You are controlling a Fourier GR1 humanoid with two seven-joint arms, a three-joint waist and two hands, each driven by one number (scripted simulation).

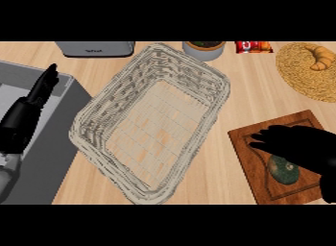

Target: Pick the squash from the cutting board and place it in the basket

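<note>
A dark green squash lies on the brown wooden cutting board at the lower right. My right hand hovers right over it, fingers spread and slightly bent, covering the squash's upper part; nothing is grasped. The pale wicker basket sits in the middle of the counter, tilted diagonally, with nothing inside. My left hand rests at the left over the sink, fingers straight and pointing up.
A grey sink takes up the left side. Along the back edge stand a metal toaster, a potted plant and a red packet. A croissant lies on a round woven mat at the back right.
</note>
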